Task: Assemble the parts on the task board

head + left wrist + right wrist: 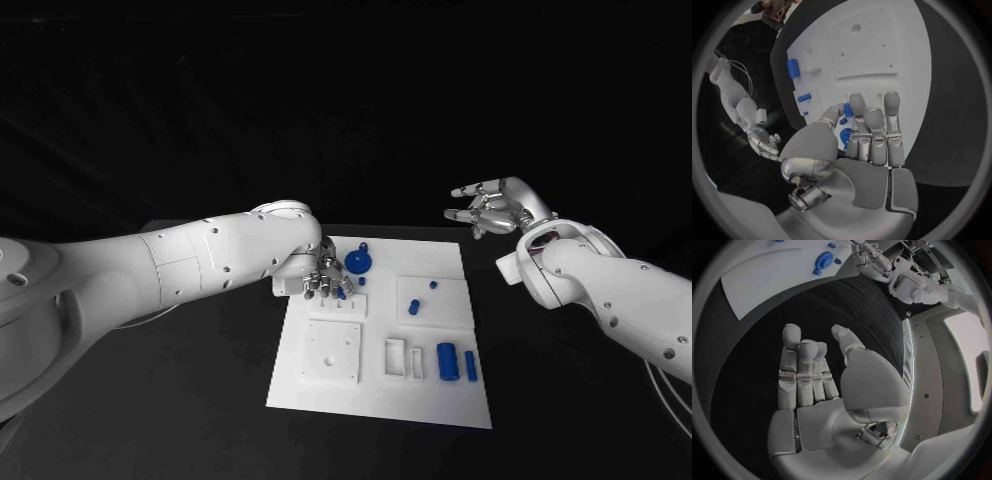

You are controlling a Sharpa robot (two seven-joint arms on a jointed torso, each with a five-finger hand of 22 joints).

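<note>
White flat board (433, 395) lies under the left hand (320, 277), fingers pinching a small blue part (844, 112). Right hand (490, 207) hovers beside it, fingers apart, empty.

Left hand (320, 275) reaches down, fingers curled; right hand (493, 208) raised, fingers apart.

Dim scene, dark surroundings; wrist views bend strongly at their rims.

Bare black table (202, 380) beside task board (433, 400)
</note>
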